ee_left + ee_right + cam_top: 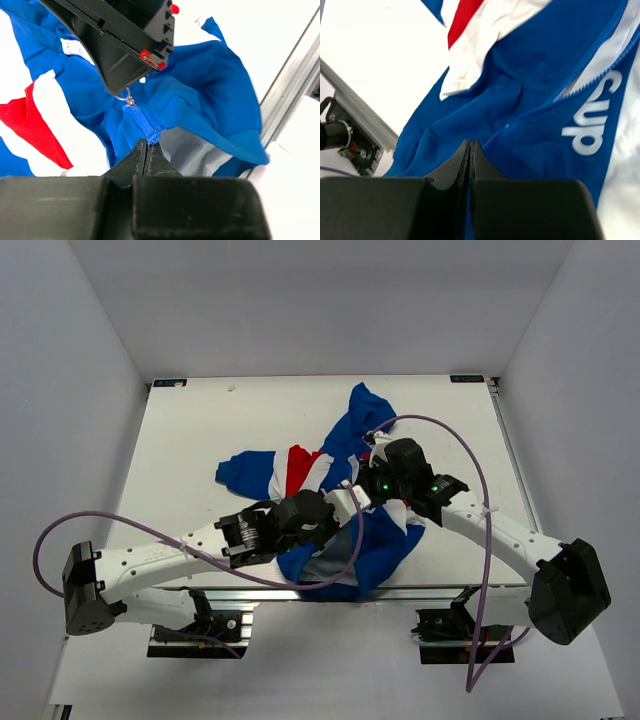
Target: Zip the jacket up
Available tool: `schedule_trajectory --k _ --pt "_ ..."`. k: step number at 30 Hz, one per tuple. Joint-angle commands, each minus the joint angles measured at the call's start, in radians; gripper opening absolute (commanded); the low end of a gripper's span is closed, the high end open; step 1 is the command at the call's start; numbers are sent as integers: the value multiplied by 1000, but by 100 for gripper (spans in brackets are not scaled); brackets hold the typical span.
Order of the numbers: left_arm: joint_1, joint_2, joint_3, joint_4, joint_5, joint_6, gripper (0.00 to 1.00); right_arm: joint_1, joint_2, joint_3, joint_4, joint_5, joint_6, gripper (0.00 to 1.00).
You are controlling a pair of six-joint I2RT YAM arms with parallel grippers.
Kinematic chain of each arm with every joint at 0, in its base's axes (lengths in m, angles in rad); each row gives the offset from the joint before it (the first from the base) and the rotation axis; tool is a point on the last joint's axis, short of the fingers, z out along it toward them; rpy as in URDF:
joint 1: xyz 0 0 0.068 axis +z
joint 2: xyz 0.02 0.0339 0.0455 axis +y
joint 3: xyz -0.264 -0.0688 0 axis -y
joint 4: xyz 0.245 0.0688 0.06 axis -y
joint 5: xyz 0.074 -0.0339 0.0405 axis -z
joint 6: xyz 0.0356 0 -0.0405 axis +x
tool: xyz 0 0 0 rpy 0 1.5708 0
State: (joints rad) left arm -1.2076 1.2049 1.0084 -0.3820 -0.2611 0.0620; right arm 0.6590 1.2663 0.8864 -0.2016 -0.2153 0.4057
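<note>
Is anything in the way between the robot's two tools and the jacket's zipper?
Nothing visible does. The left tool pinches the jacket at the bottom end of the zipper, and the right tool is closed right at the zipper pull; nothing lies between.

White "Sup" lettering (592,120) on jacket (520,95)

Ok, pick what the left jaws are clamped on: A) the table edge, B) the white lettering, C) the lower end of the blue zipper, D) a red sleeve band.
C: the left wrist view shows the left jaws shut on the bottom end of the blue zipper of the jacket.
</note>
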Motion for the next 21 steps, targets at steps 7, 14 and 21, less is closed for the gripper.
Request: schedule_trajectory --k 7,14,21 --pt "-18 -134 82 -18 152 -51 0 -61 71 60 134 140 -99 0" --pt "-18 -260 88 -81 243 -171 0 -110 191 195 278 185 -185 0" --pt "-18 -311 15 -144 348 -300 0 -197 381 411 337 209 -248 0"
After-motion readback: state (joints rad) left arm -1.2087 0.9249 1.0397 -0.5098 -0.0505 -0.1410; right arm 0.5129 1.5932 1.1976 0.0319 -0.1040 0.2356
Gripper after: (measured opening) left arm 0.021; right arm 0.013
